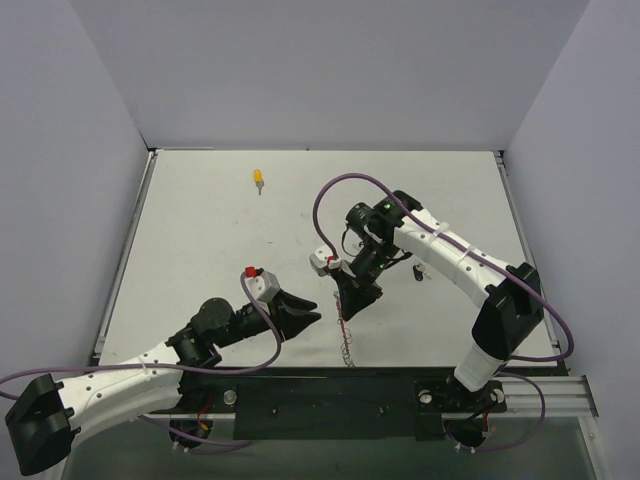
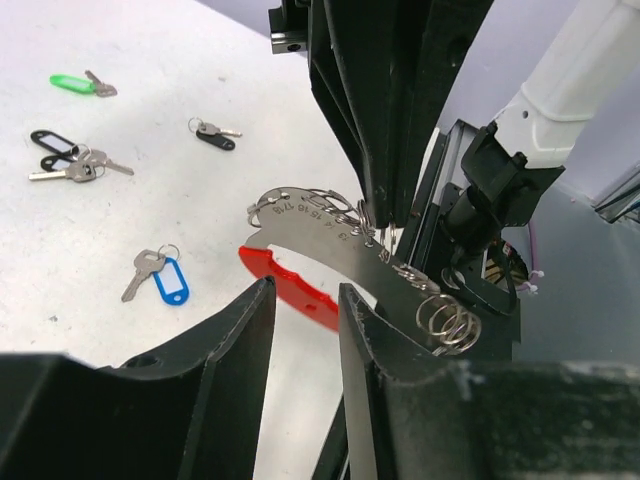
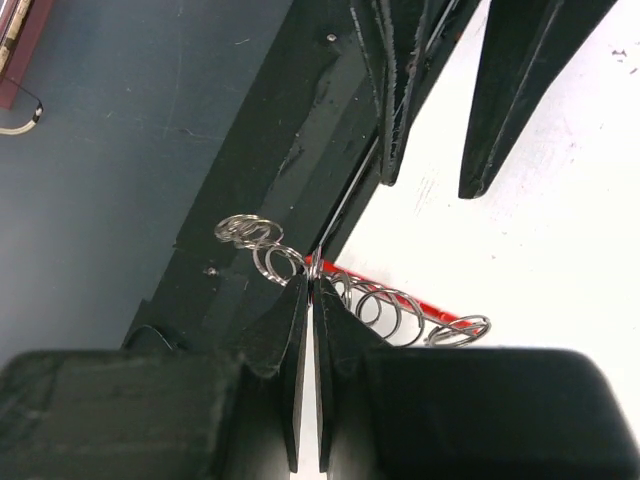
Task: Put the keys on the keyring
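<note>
The right gripper (image 3: 308, 285) pinches the keyring (image 2: 322, 236) near the front edge of the table (image 1: 200, 250), its fingers pressed flat together on the thin wire, with silver rings (image 3: 385, 308) strung on either side of the grip. In the left wrist view the ring's curved silver plate and red arc (image 2: 290, 285) hang just beyond the left gripper (image 2: 305, 300), whose fingers stand partly apart with nothing clamped between them; whether either finger touches the wire cannot be told. From above, the two grippers come nearly tip to tip, and the ring dangles below the right one toward the dark base rail. Tagged keys lie loose on the white tabletop, apart from the ring: a green key (image 2: 75, 83), a black key (image 2: 215, 137), a black-tagged bunch (image 2: 62, 162) and a blue key (image 2: 162, 278), the nearest to the red arc. A yellow key (image 1: 259, 178) lies alone near the far edge.
</note>
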Robot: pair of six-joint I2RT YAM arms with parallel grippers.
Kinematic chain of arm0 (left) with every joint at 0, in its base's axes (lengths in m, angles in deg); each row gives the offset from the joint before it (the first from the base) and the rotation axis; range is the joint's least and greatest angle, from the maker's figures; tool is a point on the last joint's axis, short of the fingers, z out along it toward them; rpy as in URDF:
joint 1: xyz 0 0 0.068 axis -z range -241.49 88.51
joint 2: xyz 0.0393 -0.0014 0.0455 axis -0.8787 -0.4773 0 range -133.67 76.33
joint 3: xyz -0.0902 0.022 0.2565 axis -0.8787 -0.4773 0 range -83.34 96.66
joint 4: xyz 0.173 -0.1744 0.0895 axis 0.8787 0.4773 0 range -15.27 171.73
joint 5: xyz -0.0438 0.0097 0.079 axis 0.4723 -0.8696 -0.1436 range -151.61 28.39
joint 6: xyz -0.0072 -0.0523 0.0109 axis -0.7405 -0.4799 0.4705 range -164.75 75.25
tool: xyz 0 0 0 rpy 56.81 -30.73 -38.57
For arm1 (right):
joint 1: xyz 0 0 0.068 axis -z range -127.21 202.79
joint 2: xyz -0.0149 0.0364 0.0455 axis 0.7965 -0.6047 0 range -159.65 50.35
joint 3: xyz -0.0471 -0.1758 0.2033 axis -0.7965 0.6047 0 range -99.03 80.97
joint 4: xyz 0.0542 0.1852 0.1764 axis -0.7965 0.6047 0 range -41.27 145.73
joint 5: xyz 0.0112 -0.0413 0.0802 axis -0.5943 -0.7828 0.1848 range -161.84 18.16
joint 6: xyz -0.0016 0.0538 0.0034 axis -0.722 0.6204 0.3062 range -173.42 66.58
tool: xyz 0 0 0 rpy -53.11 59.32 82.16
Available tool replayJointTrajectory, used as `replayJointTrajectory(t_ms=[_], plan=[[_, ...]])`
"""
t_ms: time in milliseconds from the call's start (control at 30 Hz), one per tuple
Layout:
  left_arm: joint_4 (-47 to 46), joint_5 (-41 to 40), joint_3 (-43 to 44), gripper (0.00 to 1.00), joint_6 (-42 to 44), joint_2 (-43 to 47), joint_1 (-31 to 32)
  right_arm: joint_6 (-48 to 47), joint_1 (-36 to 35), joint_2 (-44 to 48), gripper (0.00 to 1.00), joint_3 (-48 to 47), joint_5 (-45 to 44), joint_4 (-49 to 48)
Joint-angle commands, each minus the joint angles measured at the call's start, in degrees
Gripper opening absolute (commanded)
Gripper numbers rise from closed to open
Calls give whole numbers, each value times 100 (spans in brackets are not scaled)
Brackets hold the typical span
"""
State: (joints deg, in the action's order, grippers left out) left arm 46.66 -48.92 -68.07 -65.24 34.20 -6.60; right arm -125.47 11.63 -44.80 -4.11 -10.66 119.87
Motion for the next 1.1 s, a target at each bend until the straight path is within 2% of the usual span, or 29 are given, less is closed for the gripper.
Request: replayJointTrajectory(t_ms=[0, 200, 433, 767, 1067], plan=[[-1331, 31, -348, 41, 1, 109, -14, -933, 74, 32, 0, -123, 569, 919], [-1770, 594, -130, 41, 36, -505, 152, -1715, 161, 23, 0, -35, 806, 1306], [-1930, 621, 196, 41, 405, -1183, 610, -2953, 399, 23, 0, 149, 1027, 1842], [-1526, -301, 328, 34, 774, -1087, 830, -3210, 417, 94, 0, 272, 991, 1878], [-1289, -399, 301, 26, 853, -1017, 847, -3210, 417, 94, 0, 281, 1009, 1878]])
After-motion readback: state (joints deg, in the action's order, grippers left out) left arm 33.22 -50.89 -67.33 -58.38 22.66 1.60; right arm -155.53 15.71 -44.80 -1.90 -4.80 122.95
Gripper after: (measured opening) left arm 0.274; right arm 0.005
